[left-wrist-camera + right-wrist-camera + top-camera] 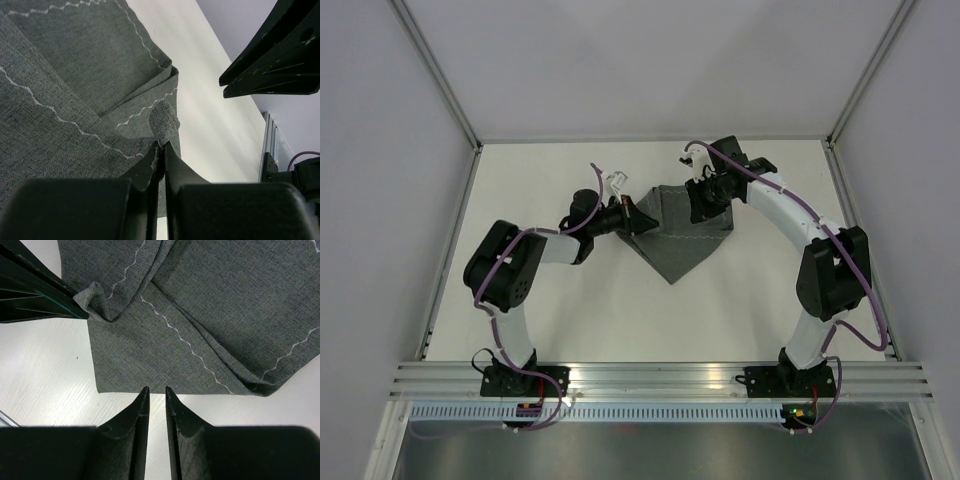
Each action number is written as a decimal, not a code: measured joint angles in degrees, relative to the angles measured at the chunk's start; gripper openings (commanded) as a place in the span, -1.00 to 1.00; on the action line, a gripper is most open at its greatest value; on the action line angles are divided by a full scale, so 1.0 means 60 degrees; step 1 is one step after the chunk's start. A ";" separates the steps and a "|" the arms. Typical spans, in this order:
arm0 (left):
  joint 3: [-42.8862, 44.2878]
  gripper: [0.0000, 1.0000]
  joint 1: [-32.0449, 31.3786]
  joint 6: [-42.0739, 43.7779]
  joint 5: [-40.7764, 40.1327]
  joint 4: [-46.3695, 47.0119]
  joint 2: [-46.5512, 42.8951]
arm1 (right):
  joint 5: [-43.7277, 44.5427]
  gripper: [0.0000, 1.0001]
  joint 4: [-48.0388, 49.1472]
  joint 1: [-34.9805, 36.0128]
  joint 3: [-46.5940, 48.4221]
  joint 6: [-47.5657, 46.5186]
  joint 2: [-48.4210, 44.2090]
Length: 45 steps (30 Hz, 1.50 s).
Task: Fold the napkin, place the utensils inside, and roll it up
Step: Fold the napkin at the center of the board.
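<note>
The white worktop (570,310) carries the napkin (685,245) at its far middle, partly folded, with layers overlapping and one point aimed near. The left claw (161,147) is clamped on a corner flap at the cloth's left side. The right claw (156,390) hangs just off a straight edge, jaws slightly parted and gripping nothing. No fork shows in any view. To fold well, the pinched corner should probably travel low and flat with hems matched while the right claw pins the crease. Lifting high could drag the layers askew.
</note>
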 measured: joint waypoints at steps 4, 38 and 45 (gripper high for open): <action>-0.0051 -0.82 -0.0182 0.0251 -0.0007 -0.0076 0.0280 | 0.0022 -0.51 0.0029 0.0000 -0.0095 -0.0036 0.0000; -0.0379 0.21 -0.0841 0.1122 -0.0102 -0.0583 0.0739 | 0.0055 -0.50 0.0131 0.0011 -0.0270 -0.0087 0.0521; -0.0404 0.19 -0.0841 0.1133 -0.0076 -0.0688 0.0251 | 0.0062 -0.50 0.0142 0.0200 -0.0299 -0.0131 0.0637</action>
